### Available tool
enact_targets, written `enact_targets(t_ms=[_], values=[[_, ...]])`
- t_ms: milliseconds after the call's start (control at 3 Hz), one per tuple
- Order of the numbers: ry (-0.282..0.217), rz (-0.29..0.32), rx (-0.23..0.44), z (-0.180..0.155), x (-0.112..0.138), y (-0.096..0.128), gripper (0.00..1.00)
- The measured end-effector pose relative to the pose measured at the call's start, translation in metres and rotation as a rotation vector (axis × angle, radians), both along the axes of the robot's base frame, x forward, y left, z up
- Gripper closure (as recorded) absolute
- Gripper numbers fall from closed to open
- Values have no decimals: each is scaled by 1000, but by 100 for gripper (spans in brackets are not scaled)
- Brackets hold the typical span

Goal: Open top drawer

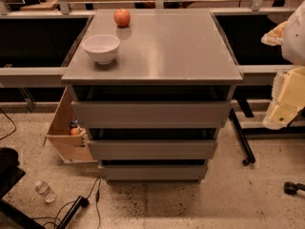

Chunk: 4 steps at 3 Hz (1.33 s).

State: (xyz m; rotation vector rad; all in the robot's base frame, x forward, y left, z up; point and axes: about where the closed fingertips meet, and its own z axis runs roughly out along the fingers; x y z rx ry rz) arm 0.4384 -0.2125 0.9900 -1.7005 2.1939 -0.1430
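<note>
The grey cabinet [157,46] stands in the middle of the view, seen from above and in front. Its top drawer [151,113] is the widest flat grey front, just under the cabinet top. A dark gap shows between the top's edge and this front. Two narrower-looking grey fronts [152,149] sit below it. My gripper [282,112] is the pale cream part at the right edge. It hangs higher than the top drawer, well apart from the cabinet's right side and touching nothing.
A white bowl [101,47] and a red apple [122,17] sit on the cabinet top at the left. A light wooden box [64,140] leans by the cabinet's left side. A water bottle [44,191] and cables [76,206] lie on the floor. Black stand legs [242,140] are at the right.
</note>
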Motion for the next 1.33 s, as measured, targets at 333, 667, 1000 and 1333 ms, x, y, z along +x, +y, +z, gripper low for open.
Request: enact_targets(t_ms=[333,667,1000,1333], values=[[0,0,0,0,0,0,0],[-23,0,-54,-25,10,-1,0],[-29,14,-140,-83,40,-9,0],[-16,21,-232,-142,73,-19,0]])
